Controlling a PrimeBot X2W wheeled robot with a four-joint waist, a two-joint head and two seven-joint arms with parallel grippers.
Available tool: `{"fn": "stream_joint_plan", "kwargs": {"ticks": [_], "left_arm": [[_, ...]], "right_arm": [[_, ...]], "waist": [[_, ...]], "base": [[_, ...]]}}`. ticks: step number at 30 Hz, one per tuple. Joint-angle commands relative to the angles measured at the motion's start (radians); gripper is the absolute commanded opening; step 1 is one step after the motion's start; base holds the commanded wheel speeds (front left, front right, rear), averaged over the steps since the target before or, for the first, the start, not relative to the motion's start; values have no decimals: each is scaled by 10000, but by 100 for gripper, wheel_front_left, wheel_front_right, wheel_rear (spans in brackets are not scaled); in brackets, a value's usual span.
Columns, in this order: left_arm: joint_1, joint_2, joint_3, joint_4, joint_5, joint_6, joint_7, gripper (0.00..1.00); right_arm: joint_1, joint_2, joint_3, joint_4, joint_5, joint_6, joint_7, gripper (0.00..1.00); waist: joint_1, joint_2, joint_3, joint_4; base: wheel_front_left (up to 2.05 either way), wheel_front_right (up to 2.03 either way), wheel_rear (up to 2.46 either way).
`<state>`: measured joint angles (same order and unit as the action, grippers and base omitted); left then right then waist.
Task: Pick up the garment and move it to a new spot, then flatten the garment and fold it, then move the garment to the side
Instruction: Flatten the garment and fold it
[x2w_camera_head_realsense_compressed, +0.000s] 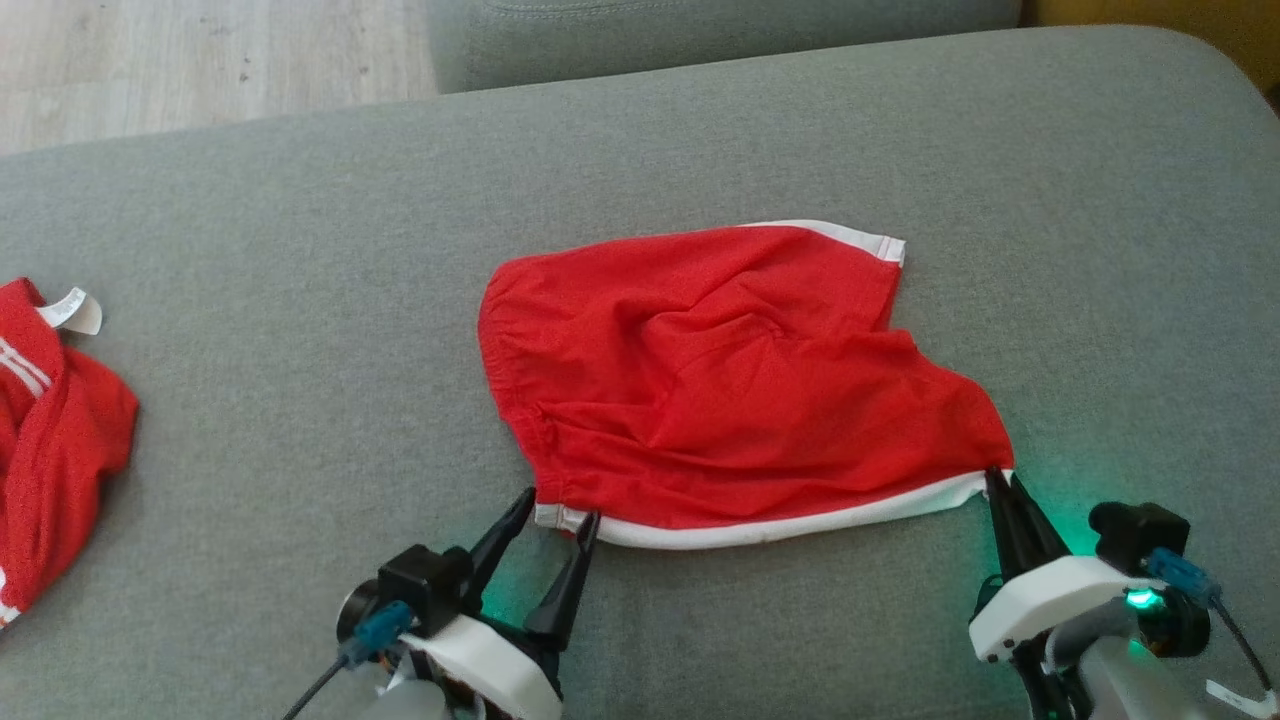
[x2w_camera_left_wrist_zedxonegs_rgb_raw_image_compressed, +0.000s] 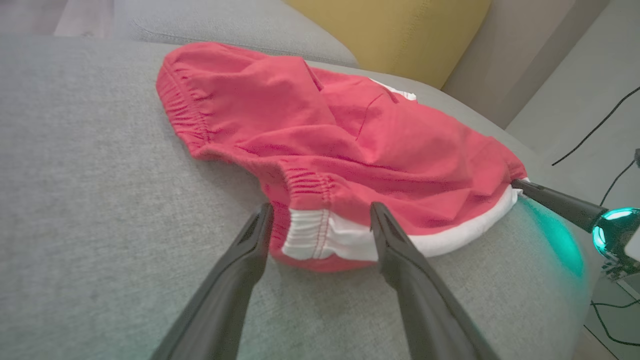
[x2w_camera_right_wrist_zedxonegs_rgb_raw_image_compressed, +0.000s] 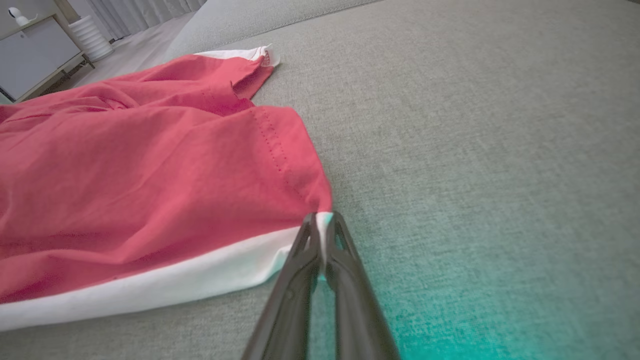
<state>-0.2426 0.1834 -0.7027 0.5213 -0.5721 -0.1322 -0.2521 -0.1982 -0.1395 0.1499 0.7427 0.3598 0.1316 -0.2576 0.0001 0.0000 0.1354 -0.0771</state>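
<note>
Left gripper (x2w_camera_head_realsense_compressed: 562, 505) sits at 7 o'clock in the head view, fingers spread wide and pointing toward 1. Right gripper (x2w_camera_head_realsense_compressed: 1003, 475) is at 5 o'clock, fingers pinched tight on the garment (x2w_camera_head_realsense_compressed: 730, 380) corner, wrist light glowing green.

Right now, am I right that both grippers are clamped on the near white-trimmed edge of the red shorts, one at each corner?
Not quite: only the right gripper is clamped on the red shorts, at its corner. The left wrist view shows the left gripper open, straddling the other corner without gripping it.
</note>
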Motion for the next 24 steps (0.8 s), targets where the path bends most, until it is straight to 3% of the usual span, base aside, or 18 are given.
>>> {"fn": "stream_joint_plan", "kwargs": {"ticks": [1, 3, 4, 5, 7, 17, 24], "left_arm": [[-420, 226, 84, -178, -180, 16, -97, 100], [-473, 279, -81, -139, -346, 16, -97, 100], [-500, 301, -144, -123, -412, 16, -97, 92], [-529, 319, -201, -117, -471, 16, -97, 56], [-578, 353, -297, -138, -557, 16, -97, 0], [-274, 668, -300, -1036, -535, 16, -97, 0], [-907, 1483, 261, -2634, -276, 16, -97, 0]], "right_arm": [[-297, -64, 221, -295, 25, -9, -41, 0], [-302, -57, 228, -323, 35, -9, -41, 0], [-302, -55, 229, -338, 40, -9, -41, 0], [-301, -53, 226, -353, 48, -9, -41, 0], [-299, -48, 214, -384, 75, -9, -41, 0], [-194, 201, 174, -1416, 720, -9, -41, 0], [-732, 262, 266, -3028, 2299, -9, -41, 0]], "waist": [[-1, 0, 31, -20], [-1, 0, 49, -28], [-1, 0, 62, -25], [-1, 0, 70, -18], [-1, 0, 71, 12], [-1, 0, -660, 334], [-1, 0, -1478, 631]], "base": [[0, 0, 0], [0, 0, 0], [0, 0, 0], [0, 0, 0], [0, 0, 0], [0, 0, 0], [0, 0, 0]]}}
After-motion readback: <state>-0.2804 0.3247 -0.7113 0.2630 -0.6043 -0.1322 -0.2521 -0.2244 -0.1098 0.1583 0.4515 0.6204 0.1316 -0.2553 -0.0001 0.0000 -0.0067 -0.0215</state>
